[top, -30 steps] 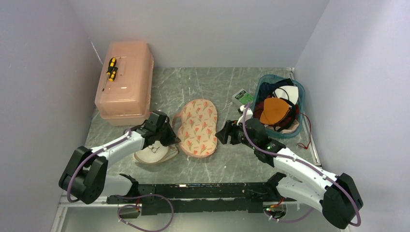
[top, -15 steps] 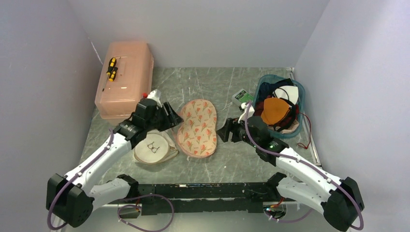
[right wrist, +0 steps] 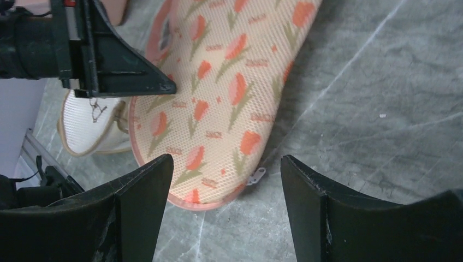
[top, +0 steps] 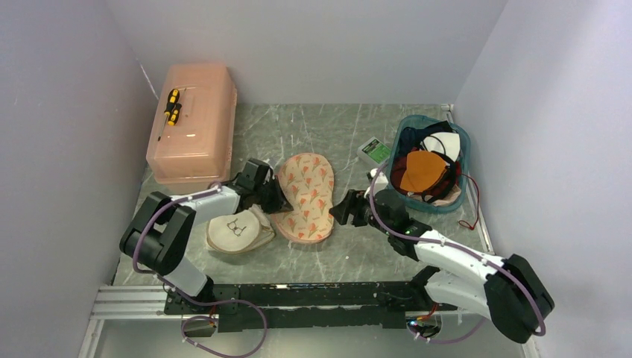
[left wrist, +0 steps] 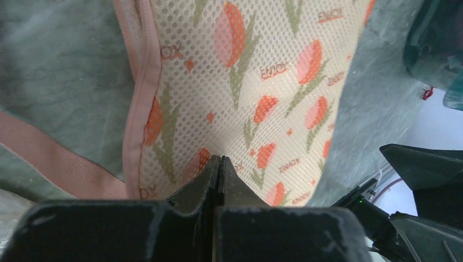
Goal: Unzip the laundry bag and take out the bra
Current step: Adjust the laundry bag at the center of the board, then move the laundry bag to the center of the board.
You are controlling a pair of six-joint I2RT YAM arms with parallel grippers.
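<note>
surface: grey-green marbled table, pale lilac walls on three sides | my left gripper: pressed closed, nothing seen between, tip over tulip-print mesh pouch | my right gripper: spread wide, empty | laundry bag: on table just beside pouch (icon lid up)

pink box w/ screwdriver | tulip pouch | teal basket

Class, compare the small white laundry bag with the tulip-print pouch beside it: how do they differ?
The laundry bag is round, plain white with a black bra icon; the tulip-print pouch is oblong, patterned, pink-trimmed. The pouch is larger than the bag. Both lie on the table.
</note>
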